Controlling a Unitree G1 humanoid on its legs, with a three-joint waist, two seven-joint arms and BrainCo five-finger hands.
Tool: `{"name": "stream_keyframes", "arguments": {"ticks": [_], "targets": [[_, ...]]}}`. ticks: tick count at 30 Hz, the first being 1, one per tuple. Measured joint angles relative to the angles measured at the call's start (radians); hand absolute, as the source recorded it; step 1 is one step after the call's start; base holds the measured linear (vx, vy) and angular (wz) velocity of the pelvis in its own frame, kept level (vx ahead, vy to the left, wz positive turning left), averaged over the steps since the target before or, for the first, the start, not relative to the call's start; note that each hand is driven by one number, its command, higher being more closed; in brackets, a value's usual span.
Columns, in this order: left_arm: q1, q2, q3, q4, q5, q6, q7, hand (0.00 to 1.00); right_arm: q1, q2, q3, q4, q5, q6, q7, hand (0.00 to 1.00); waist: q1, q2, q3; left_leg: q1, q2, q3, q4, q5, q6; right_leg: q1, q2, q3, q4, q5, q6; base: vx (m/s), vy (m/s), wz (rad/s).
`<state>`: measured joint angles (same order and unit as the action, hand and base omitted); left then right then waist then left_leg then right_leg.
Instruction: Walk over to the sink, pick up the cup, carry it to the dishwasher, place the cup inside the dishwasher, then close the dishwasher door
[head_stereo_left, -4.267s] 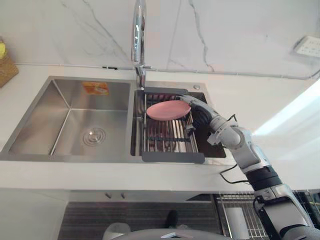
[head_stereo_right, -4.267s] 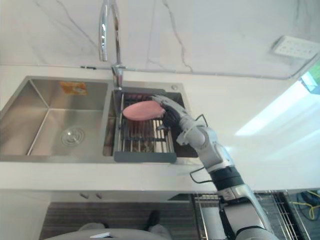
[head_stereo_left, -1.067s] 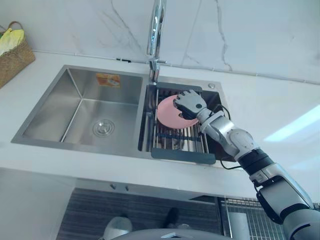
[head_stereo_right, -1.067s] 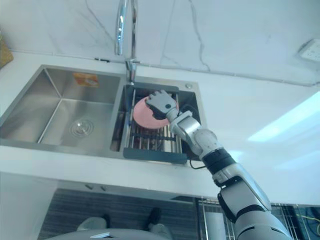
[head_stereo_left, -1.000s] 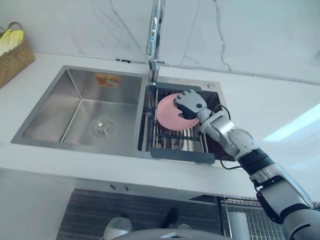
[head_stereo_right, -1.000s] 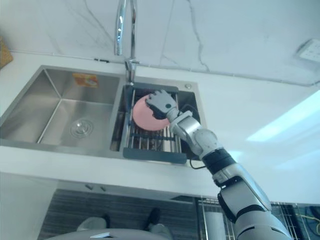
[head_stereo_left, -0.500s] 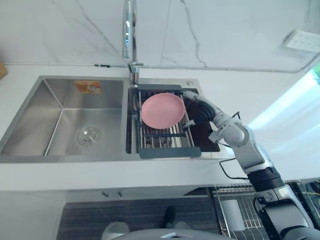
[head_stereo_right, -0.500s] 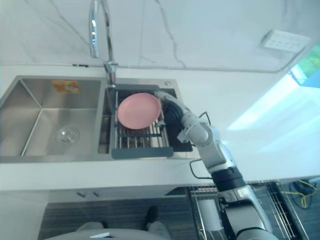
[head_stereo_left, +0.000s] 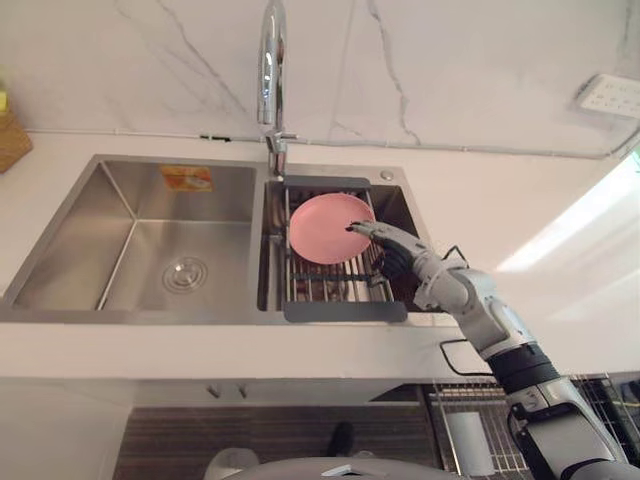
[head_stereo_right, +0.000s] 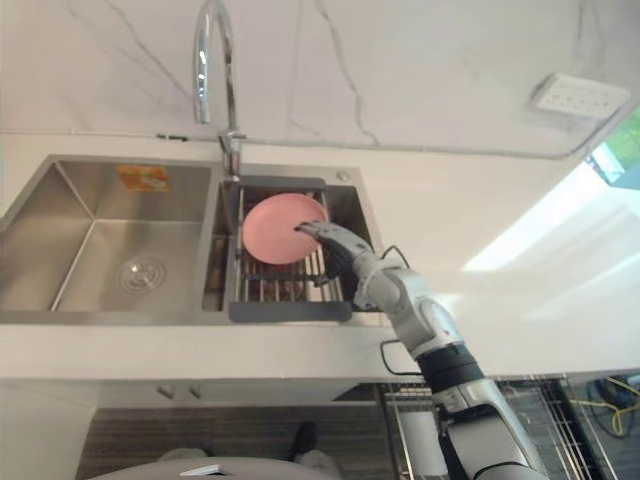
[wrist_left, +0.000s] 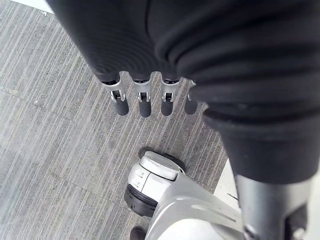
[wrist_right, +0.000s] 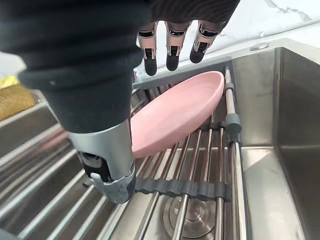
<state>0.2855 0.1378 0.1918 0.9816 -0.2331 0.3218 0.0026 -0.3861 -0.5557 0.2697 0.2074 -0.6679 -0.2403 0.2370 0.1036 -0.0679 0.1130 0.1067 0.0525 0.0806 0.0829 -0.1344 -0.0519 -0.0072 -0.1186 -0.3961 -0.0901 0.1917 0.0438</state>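
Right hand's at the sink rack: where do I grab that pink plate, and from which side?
Grip the pink plate by the rim facing the right hand, coming in from the right side of the sink. It leans tilted on the rack rods, and that edge seems lifted clear, so a thumb-under, fingers-over pinch looks likely to fit.

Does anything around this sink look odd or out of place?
Only the pink plate: it leans tilted on the rack in the sink's right basin instead of lying flat. The right hand reaches to its edge with straight fingers, not gripping. The left hand hangs open over the floor.
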Motion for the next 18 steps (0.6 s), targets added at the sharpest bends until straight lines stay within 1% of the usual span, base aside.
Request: {"name": "stream_keyframes", "arguments": {"ticks": [3,4,6,7,10,11,13,14,15,16,17,18], "targets": [[-0.001,-0.002,-0.002,0.0,-0.001,0.001,0.003,0.0,-0.014,0.018,0.012,0.051,-0.091,-0.005,-0.022,0.0,0.012,0.0,-0.002,-0.005,0.0,-0.005,-0.001,0.001,0.0,0.006,-0.001,-0.005,0.0,-0.005,0.004,-0.04,0.003,0.1],[-0.003,-0.001,-0.004,-0.001,-0.001,0.003,0.004,0.0,-0.031,0.025,0.039,0.084,-0.146,-0.005,-0.049,0.0,0.012,0.0,-0.002,-0.01,-0.001,-0.008,0.0,0.001,0.0,0.006,-0.003,-0.008,0.0,-0.01,0.005,-0.03,0.002,0.08],[-0.007,0.0,-0.007,-0.001,-0.001,0.011,0.006,0.0,-0.035,0.036,0.061,0.118,-0.198,-0.005,-0.079,0.0,0.012,0.002,-0.005,-0.015,-0.002,-0.017,0.0,0.002,0.0,0.006,-0.005,-0.018,0.0,-0.01,0.005,-0.02,0.0,0.15],[-0.009,0.0,-0.009,-0.001,-0.001,0.015,0.007,0.0,-0.041,0.037,0.091,0.154,-0.247,-0.003,-0.109,0.0,0.013,0.003,-0.005,-0.02,-0.003,-0.027,-0.001,0.008,0.0,0.006,-0.007,-0.028,0.0,-0.01,0.005,-0.01,-0.003,0.17],[-0.018,0.0,-0.01,-0.002,-0.002,0.021,0.007,0.0,-0.053,0.04,0.12,0.207,-0.331,0.005,-0.171,0.0,0.032,0.004,-0.005,-0.02,-0.003,-0.032,-0.002,0.013,-0.001,0.006,-0.007,-0.03,0.0,-0.007,0.001,0.01,-0.003,0.08],[-0.018,0.0,-0.018,-0.004,-0.002,0.022,0.009,0.0,-0.065,0.054,0.122,0.238,-0.385,0.014,-0.213,0.0,0.037,0.005,-0.005,-0.021,-0.003,-0.037,-0.001,0.014,-0.001,0.007,-0.007,-0.032,0.0,-0.006,-0.001,0.0,0.0,0.06],[-0.018,0.001,-0.02,-0.006,-0.002,0.022,0.008,0.0,-0.09,0.078,0.127,0.28,-0.443,0.042,-0.252,0.0,0.037,0.005,-0.005,-0.022,-0.006,-0.047,-0.001,0.018,-0.001,0.008,-0.01,-0.043,0.0,-0.006,-0.001,0.0,0.003,0.12],[-0.019,0.002,-0.028,-0.008,-0.001,0.023,0.009,0.0,-0.107,0.079,0.138,0.297,-0.479,0.057,-0.285,0.0,0.037,0.006,-0.005,-0.022,-0.008,-0.053,-0.002,0.02,0.0,0.009,-0.013,-0.051,0.0,-0.006,-0.001,0.01,0.006,0.17],[-0.019,0.004,-0.036,-0.008,-0.002,0.023,0.009,0.0,-0.113,0.079,0.145,0.311,-0.491,0.068,-0.302,0.0,0.037,0.006,-0.004,-0.022,-0.009,-0.055,-0.002,0.021,0.0,0.011,-0.014,-0.054,0.0,-0.006,-0.001,0.0,0.009,0.15],[-0.023,0.004,-0.04,-0.01,-0.001,0.022,0.008,0.0,-0.118,0.079,0.153,0.333,-0.518,0.086,-0.32,0.0,0.049,0.008,-0.003,-0.022,-0.01,-0.057,-0.001,0.022,0.001,0.013,-0.015,-0.056,0.0,-0.006,-0.001,-0.01,0.012,0.1],[-0.028,0.004,-0.041,-0.01,-0.001,0.022,0.008,0.0,-0.12,0.081,0.154,0.353,-0.529,0.102,-0.346,1.0,0.061,0.008,-0.003,-0.025,-0.01,-0.06,-0.001,0.022,0.001,0.016,-0.015,-0.057,0.0,-0.006,-0.001,-0.03,0.011,0.09],[-0.029,0.004,-0.041,-0.01,-0.001,0.022,0.008,0.0,-0.125,0.085,0.155,0.365,-0.54,0.111,-0.356,1.0,0.062,0.008,-0.003,-0.027,-0.01,-0.064,-0.001,0.022,0.001,0.018,-0.016,-0.058,0.0,-0.006,0.0,-0.04,0.008,0.14]]}}
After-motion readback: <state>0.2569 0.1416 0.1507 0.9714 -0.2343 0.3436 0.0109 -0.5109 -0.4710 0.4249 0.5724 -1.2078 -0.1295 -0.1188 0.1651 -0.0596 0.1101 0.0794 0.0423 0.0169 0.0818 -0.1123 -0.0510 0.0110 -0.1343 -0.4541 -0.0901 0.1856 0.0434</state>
